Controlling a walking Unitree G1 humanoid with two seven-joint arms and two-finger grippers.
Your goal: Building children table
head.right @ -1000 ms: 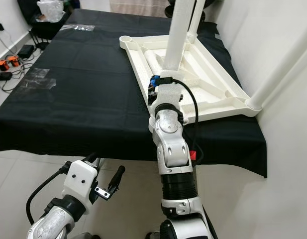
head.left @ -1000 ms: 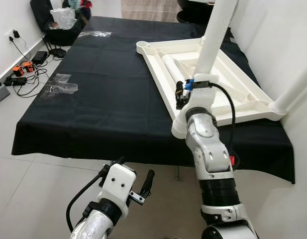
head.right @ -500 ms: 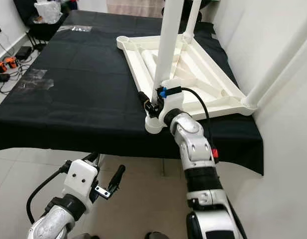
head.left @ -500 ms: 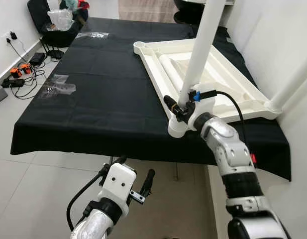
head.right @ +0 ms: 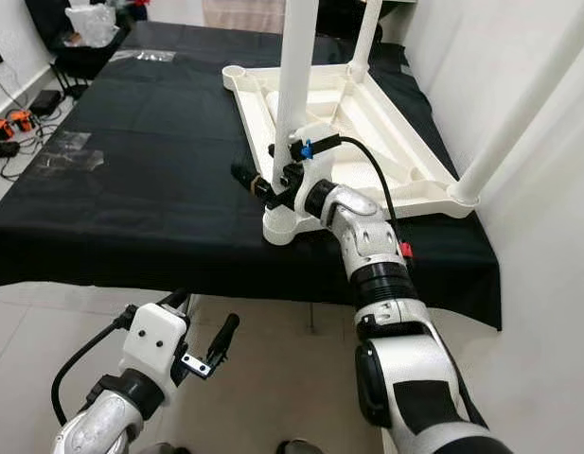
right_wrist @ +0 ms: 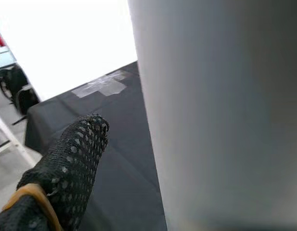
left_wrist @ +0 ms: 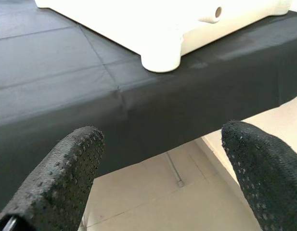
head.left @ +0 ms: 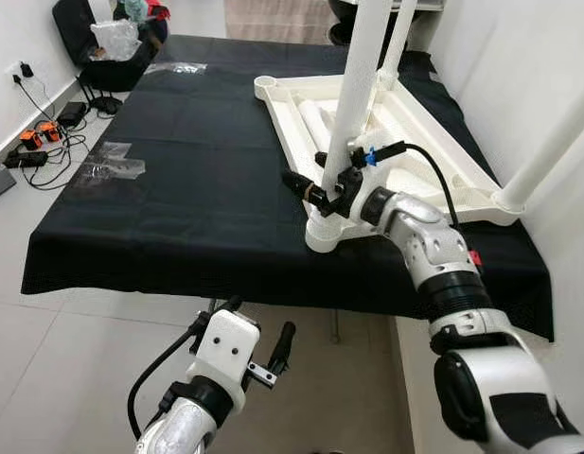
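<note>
— Eyes on the upturned white table top (head.left: 288, 140): lying flat on the black cloth (head.left: 187, 180), toward the robot's right side, underside up.

— And legs?

— Counting three upright. Nearest leg (head.left: 354, 85) standing in the corner socket (head.left: 324, 233) by the cloth's front edge. Another leg (head.left: 396, 43) up at the far corner, a third (head.left: 557, 142) leaning up along the white wall on the right. Plus one loose leg (head.left: 315, 118) lying inside the frame.

— Right gripper (head.left: 317, 182)?

— Reaching across from the right, pressed in at the base of that nearest leg, just above the socket. Up close in the wrist view, just the leg's pale surface. Clamped or not? Cannot tell from here.

— Left gripper (head.left: 256, 326)?

— Down low, off the table, hanging over the floor tiles in front of the cloth's edge. Jaws spread wide, nothing between them, pointing forward toward the socket corner (left_wrist: 160, 60).

— Anything else around?

— Strips of clear tape stuck on the cloth's left part, well apart from the frame. Tangle of cables (head.left: 41, 142) on the floor at far left.
</note>
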